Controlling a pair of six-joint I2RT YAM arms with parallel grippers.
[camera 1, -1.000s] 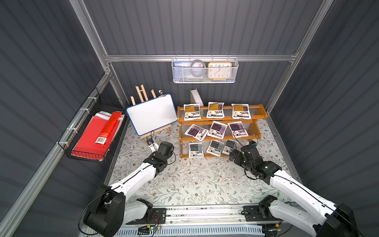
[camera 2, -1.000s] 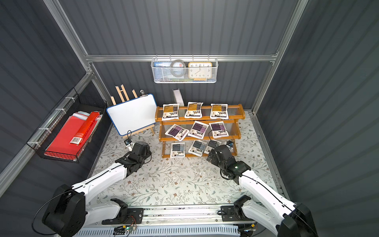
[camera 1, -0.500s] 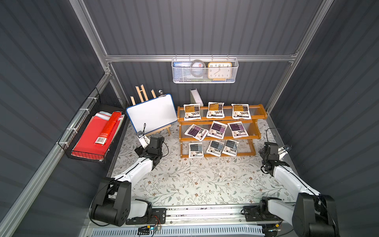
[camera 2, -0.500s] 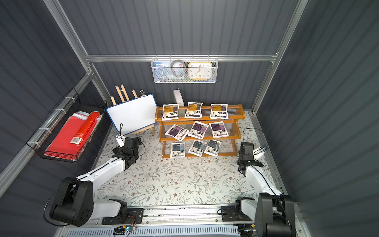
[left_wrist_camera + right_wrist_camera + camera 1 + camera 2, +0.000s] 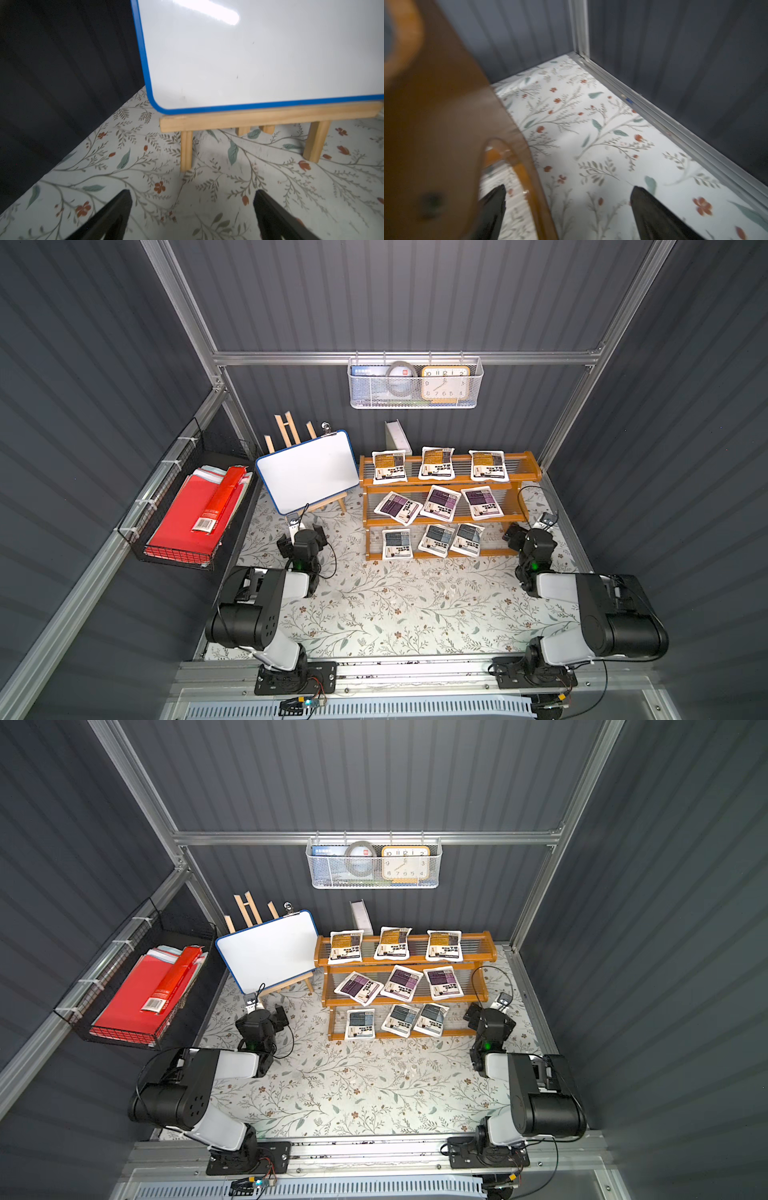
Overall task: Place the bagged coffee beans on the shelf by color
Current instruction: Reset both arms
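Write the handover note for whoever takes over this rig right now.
Grippers: the left gripper is open and empty, over the mat, facing the whiteboard. The right gripper is open and empty, beside the right end of the shelf.
Bags: yellow-orange pouches on the top tier, purple pouches on the middle, grey-blue pouches on the bottom, three each.
Done: all nine are shelved by color.
Left: nothing obvious; perhaps straighten the tilted ones.

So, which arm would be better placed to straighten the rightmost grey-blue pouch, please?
Probably right: the right gripper sits open beside the shelf end near that grey-blue pouch; the left gripper faces the whiteboard.
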